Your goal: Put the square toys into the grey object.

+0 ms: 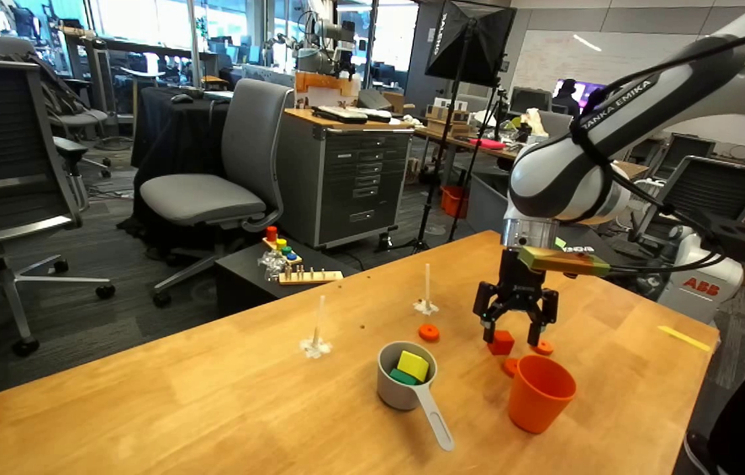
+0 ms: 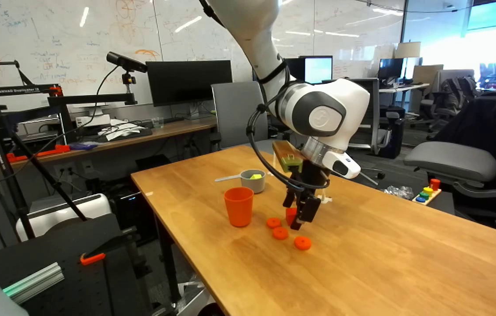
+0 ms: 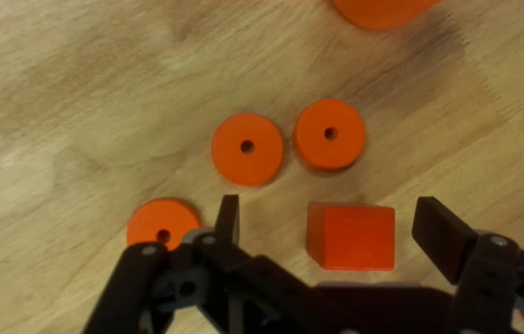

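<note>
The red-orange cube (image 3: pixel 359 238) stands on the tabletop (image 1: pixel 247 422), seemingly the last square toy left out, and in the wrist view it lies between the two fingers (image 3: pixel 440 239) of the pincer (image 1: pixel 511 335). The pincer is spread wide and holds nothing: a gap shows on both sides of the cube, the narrower at the right of that view. The yellow block (image 1: pixel 413 365) and green block (image 1: pixel 402 377) lie inside the grey measuring cup (image 1: pixel 390 390), so the step in hand looks to be grasping this third piece.

To do it well, the pincer should first shift slightly toward the narrow-gap side, so that both fingers meet the cube together instead of one shoving it along. The cube's side faces run roughly parallel to the gripping faces, so little turning seems needed. How high the fingers stand above the tabletop is hard to tell; a slow, straight descent is the careful choice. The finger on the left of the wrist view partly hides an orange disc (image 3: pixel 162 222) and might land on it, which the same shift would help avoid. Once gripped, the cube needs lifting high enough to clear the measuring cup's rim.
</note>
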Controlling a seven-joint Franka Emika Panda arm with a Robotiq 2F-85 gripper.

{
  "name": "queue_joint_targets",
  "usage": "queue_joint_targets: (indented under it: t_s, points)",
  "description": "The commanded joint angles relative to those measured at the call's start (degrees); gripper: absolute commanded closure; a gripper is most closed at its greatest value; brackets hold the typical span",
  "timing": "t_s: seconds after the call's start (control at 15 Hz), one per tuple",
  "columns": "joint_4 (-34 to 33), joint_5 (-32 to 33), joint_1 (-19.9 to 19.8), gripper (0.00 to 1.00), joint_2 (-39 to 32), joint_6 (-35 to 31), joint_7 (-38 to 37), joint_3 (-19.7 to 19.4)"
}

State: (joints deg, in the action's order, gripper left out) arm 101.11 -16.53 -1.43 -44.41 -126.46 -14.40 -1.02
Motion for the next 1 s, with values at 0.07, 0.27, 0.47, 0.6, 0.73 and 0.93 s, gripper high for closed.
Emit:
queue_joint_targets:
  t_s: [0.07, 0.27, 0.47, 0.6, 0.73, 0.93]
  points:
    - [-4.0, 2.2, 0.0, 0.42, -3.4, 1.4, 2.7, 0.2]
    - [-4.4, 3.1, 0.1, 0.64, -3.4, 1.5, 3.1, 0.1]
    - [-4.4, 3.4, 0.2, 0.84, -2.5, 1.4, 3.2, 0.0]
    - [-4.1, 3.5, 0.4, 0.87, -1.6, 1.1, 3.4, 0.3]
    - [-4.5, 0.4, -1.6, 0.87, -0.2, 2.1, 5.4, 2.5]
    - [-5.1, -4.0, -2.8, 0.87, 1.6, 2.4, 8.5, 6.2]
